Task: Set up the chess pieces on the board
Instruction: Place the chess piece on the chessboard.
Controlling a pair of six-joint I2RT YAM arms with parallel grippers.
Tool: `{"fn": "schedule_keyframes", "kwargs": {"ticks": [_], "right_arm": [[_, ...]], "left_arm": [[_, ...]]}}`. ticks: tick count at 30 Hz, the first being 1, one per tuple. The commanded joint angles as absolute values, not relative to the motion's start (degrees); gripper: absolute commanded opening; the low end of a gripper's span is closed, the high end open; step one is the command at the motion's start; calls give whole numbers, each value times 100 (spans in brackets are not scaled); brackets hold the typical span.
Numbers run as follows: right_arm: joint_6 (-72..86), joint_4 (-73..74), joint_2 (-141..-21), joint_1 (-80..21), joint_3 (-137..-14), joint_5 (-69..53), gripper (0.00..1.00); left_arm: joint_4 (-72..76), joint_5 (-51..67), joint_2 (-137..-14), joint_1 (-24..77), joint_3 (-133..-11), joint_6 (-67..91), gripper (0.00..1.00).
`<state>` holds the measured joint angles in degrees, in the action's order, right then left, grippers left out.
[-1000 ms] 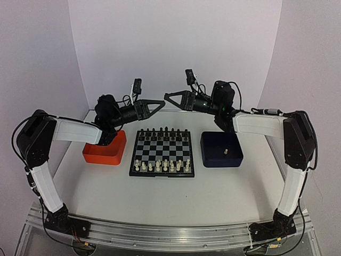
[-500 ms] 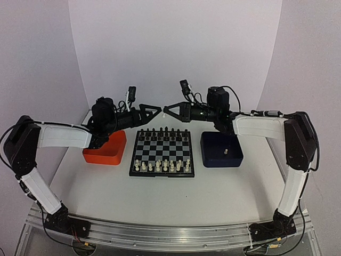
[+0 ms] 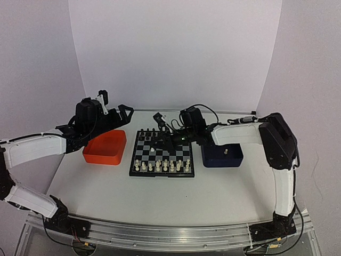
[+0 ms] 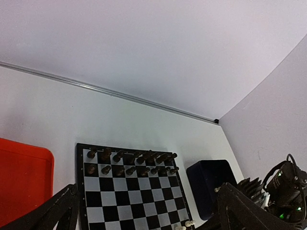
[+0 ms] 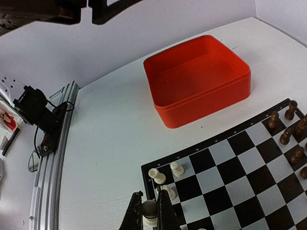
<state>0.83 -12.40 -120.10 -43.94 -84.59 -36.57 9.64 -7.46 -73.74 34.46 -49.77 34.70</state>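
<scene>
The board (image 3: 176,152) lies mid-table, with black chessmen (image 3: 162,133) along its far rows and cream chess pieces (image 3: 162,166) along its near rows. My right gripper (image 3: 155,145) hangs low over the board's left part, shut on a cream piece (image 5: 150,214) that stands upright between its fingers (image 5: 165,211). Three cream pieces (image 5: 177,168) stand at the board corner (image 5: 148,170) just beyond it. My left gripper (image 3: 127,112) is open and empty, above the table behind the orange tray (image 3: 105,148). Its view shows the board (image 4: 129,196) and black chessmen (image 4: 129,163) between its wide jaws.
A dark blue tray (image 3: 213,154) right of the board holds one cream piece (image 3: 226,151). The orange tray (image 5: 199,79) looks empty. White walls close in the table at the back and sides. An aluminium rail (image 3: 160,234) runs along the near edge.
The grippers met tip to tip above the board's far edge. The left one then opened and drew back left, while the right one came down over the board with the cream piece.
</scene>
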Motion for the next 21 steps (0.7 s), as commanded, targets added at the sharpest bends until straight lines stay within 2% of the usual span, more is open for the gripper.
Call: {"fn": "schedule_keyframes", "kwargs": {"ticks": [1, 21], "right_arm": [[-638, -854, -12437, -4425, -8979, -3822, 0], [-914, -462, -13348, -4421, -9702, -3864, 2]], "left_arm": [[521, -1150, -7197, 3445, -4936, 3604, 100], [403, -1118, -7271, 3446, -5060, 3671, 100]]}}
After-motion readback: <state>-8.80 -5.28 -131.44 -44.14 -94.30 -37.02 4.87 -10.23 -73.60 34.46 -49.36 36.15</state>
